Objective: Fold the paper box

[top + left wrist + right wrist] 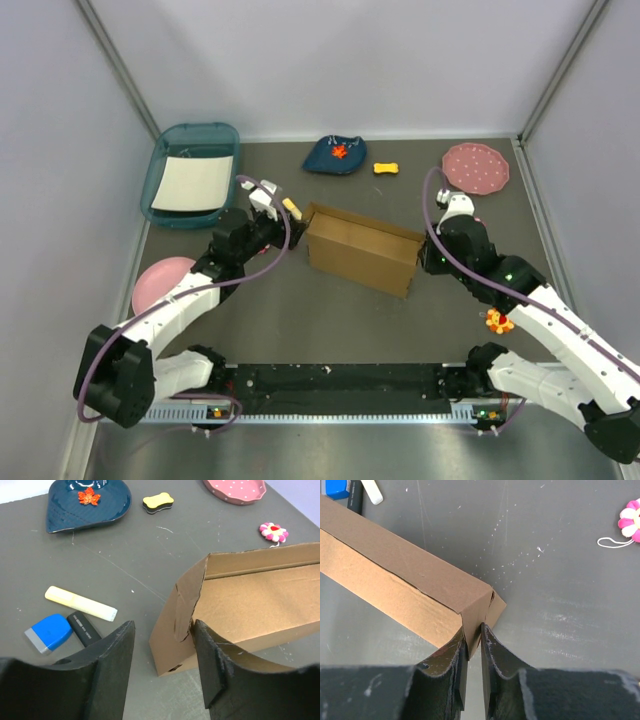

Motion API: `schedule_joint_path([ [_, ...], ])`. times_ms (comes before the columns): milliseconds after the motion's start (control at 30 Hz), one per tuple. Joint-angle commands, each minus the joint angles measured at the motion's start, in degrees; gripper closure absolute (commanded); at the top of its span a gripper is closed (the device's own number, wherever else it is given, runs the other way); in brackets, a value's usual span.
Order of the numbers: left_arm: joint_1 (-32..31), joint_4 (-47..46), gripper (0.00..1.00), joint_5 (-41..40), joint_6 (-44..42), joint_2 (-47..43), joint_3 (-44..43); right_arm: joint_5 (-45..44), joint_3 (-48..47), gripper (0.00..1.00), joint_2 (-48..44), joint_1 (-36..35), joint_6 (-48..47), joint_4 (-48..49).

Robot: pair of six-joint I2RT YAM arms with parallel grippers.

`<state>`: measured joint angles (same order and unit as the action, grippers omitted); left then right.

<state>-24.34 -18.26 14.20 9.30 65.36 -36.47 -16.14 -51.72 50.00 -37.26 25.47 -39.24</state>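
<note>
Two arms lean in from their bases at the table's near edge, elbows bent, wrists angled toward each other. The left arm [185, 300] carries the left gripper [162, 630] with its jaws spread apart. The right arm [545, 300] has the right gripper [474, 630] pinched narrowly on a corner of the paper box [395, 570].

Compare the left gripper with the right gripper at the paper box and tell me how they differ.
The left gripper has its jaws wide apart; the right gripper has them nearly closed. The left one clamps nothing, the end wall of the paper box merely showing in its gap; the right one pinches a cardboard corner. The left sits at the box's left end, the right at its right end. Both are black and address the same box.
</note>
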Motion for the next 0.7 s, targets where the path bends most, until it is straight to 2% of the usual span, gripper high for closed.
schedule_joint_path([
  [0,0.34,-5.38,0.49,2.68,-0.16,0.64,-2.38,-1.08,-1.18,0.85,-0.34,-1.42,-0.86,0.75],
  [100,0.34,-5.99,0.55,3.20,0.02,0.38,-1.94,-1.35,-1.54,0.85,-0.08,-1.85,-0.69,0.66],
  [200,0.34,-6.43,0.65,4.26,0.54,0.20,-1.68,-1.52,-1.89,0.85,0.19,-2.03,-0.34,0.40],
  [233,0.34,-6.52,0.74,4.70,0.54,0.03,-1.59,-1.52,-1.98,0.86,0.19,-2.03,0.01,0.48],
  [333,0.34,-7.40,0.85,5.23,1.33,-0.24,-0.80,-0.74,-2.77,0.90,0.19,-2.03,1.33,0.31],
  [367,0.26,-7.92,0.87,5.84,1.68,-0.32,-0.54,-0.47,-3.20,0.94,0.10,-2.03,1.68,0.13],
  [433,0.26,-8.10,0.90,6.19,2.12,-0.24,-0.10,-0.03,-3.56,0.98,0.27,-2.03,2.64,0.13],
  [667,0.26,-7.84,0.99,6.19,2.74,-1.03,0.34,1.99,-5.40,1.00,0.45,-2.03,6.16,-0.31],
])
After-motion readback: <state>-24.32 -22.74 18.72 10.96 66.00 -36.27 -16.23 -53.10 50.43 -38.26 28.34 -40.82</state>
